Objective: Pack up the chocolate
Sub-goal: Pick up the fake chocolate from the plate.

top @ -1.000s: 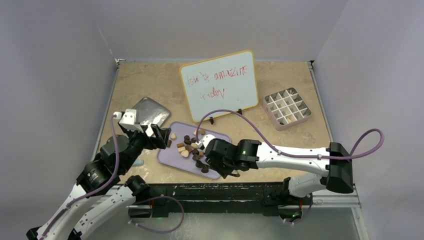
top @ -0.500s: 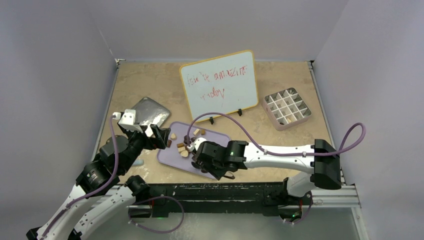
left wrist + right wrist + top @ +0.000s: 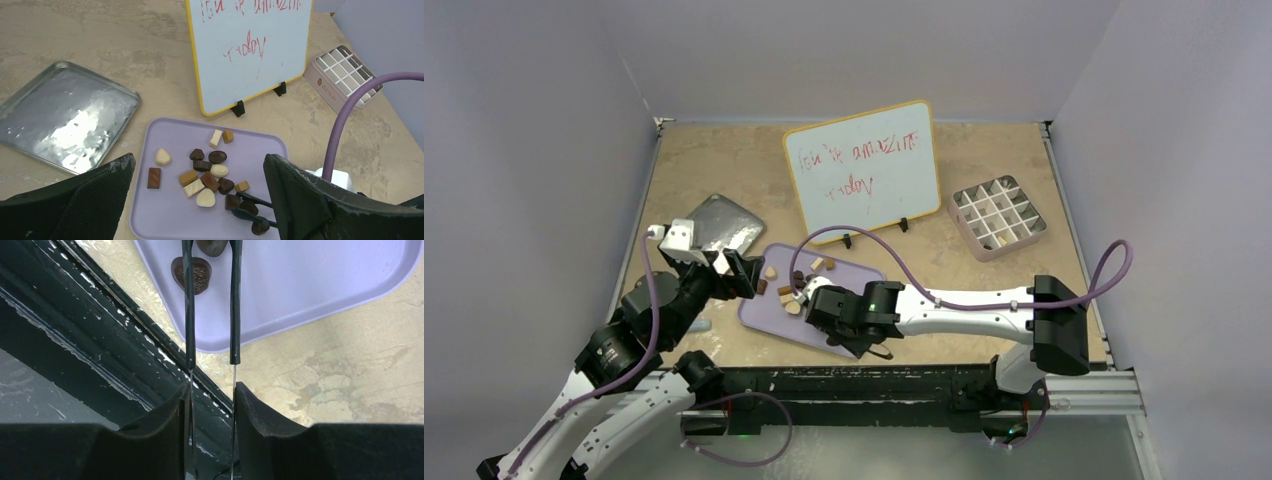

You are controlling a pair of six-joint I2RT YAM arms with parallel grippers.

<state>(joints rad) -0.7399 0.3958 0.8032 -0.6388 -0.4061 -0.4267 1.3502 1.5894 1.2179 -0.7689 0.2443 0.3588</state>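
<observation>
The chocolate (image 3: 210, 175) is a loose scatter of dark, tan and cream pieces on the lavender tray (image 3: 165, 215), which shows in the top view too (image 3: 766, 318). My right gripper (image 3: 210, 390) (image 3: 822, 303) is shut on thin black tweezers (image 3: 189, 315), squeezing their two arms. The tweezers' tips (image 3: 250, 210) straddle a dark piece (image 3: 210, 246) near the tray's front edge. A dark heart (image 3: 191, 274) lies just beside them. My left gripper (image 3: 199, 158) (image 3: 739, 272) hangs wide open over the tray's left side, holding nothing.
A pale pink gridded box (image 3: 997, 217) stands at the back right with a piece or two in its cells. A whiteboard (image 3: 862, 168) stands upright behind the tray. A shiny metal lid (image 3: 721, 225) lies at the left. The table's black front rail (image 3: 125, 355) is close below the tweezers.
My right arm has shifted only a little left over the tray, and the tweezers' arms have drawn slightly closer. The left arm has stayed put.
</observation>
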